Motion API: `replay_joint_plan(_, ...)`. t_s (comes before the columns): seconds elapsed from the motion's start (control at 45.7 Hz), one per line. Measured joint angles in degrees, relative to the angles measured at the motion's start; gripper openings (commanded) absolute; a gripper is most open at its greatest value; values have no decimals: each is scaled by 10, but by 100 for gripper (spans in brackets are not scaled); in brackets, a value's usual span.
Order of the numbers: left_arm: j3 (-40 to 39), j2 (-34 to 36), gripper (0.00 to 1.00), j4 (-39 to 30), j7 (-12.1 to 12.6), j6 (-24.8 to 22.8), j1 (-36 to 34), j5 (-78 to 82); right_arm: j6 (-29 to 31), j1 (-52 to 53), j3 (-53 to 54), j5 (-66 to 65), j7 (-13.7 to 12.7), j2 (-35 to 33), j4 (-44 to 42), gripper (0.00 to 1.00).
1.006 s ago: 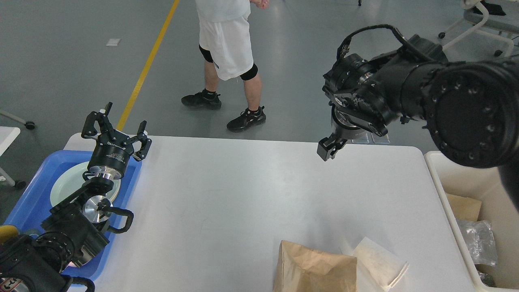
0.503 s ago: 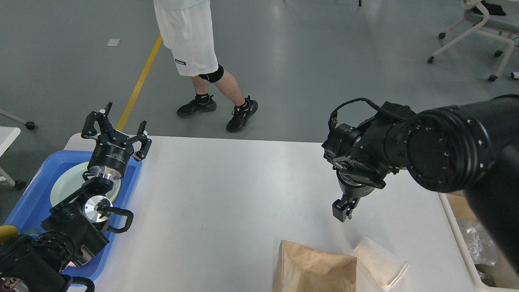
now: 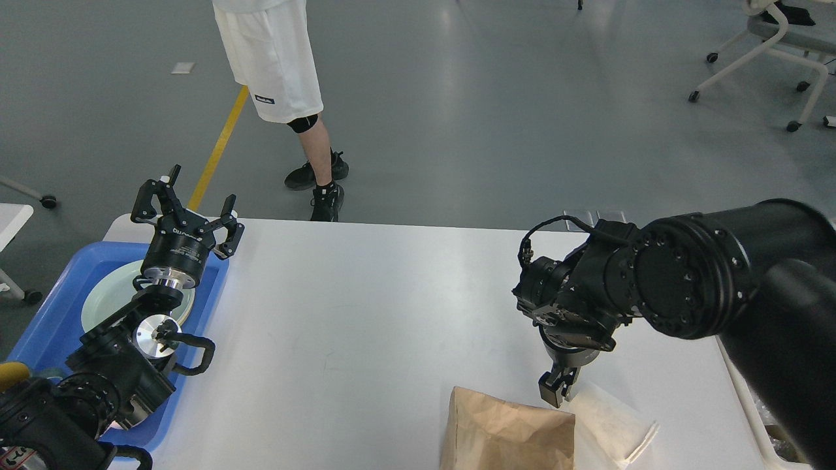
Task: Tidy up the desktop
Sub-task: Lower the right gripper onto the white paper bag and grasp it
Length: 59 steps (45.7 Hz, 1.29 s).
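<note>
The desktop (image 3: 366,313) is a wide white tabletop. A brown paper bag (image 3: 506,434) lies flat at its near edge, and a crumpled white paper (image 3: 610,421) sits just right of it. My right gripper (image 3: 555,391) points straight down over the bag's upper right corner, close to the white paper; its dark fingers cannot be told apart. My left gripper (image 3: 186,202) is open and empty, raised over the far right corner of a blue tray (image 3: 52,307). A pale green plate (image 3: 111,294) rests in the tray, partly behind my left arm.
A cream bin's rim (image 3: 744,405) shows at the right table edge, mostly hidden behind my right arm. A person in white shorts (image 3: 274,65) walks on the floor beyond the table. A wheeled chair (image 3: 771,39) stands far right.
My right arm came down and toward me, from above the far right of the table to just over the paper bag. The person walked left. My left arm has not moved.
</note>
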Motion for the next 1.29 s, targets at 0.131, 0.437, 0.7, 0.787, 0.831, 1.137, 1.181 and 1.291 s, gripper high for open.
replay_joint_plan(0.131,0,0,96,0,0,0,0,0,-18,-10,0,0,-1,-2,-2,100)
replay_joint_plan(0.437,0,0,96,0,0,0,0,0,-32,-19,1,1,-4,-12,-2,100)
replay_joint_plan(0.7,0,0,96,0,0,0,0,0,-32,-33,-5,2,-4,-27,-1,100)
replay_joint_plan(0.787,0,0,96,0,0,0,0,0,-31,-40,-11,2,-4,-28,-1,100)
replay_joint_plan(0.831,0,0,96,0,0,0,0,0,-31,-44,-15,2,-4,-28,-1,100)
replay_joint_plan(1.137,0,0,96,0,0,0,0,0,-33,-90,-21,1,-7,-32,-22,94)
replay_joint_plan(1.181,0,0,96,0,0,0,0,0,-34,-98,-21,1,-11,-32,-31,88)
replay_joint_plan(1.291,0,0,96,0,0,0,0,0,-34,-113,-20,1,-26,-33,-51,76)
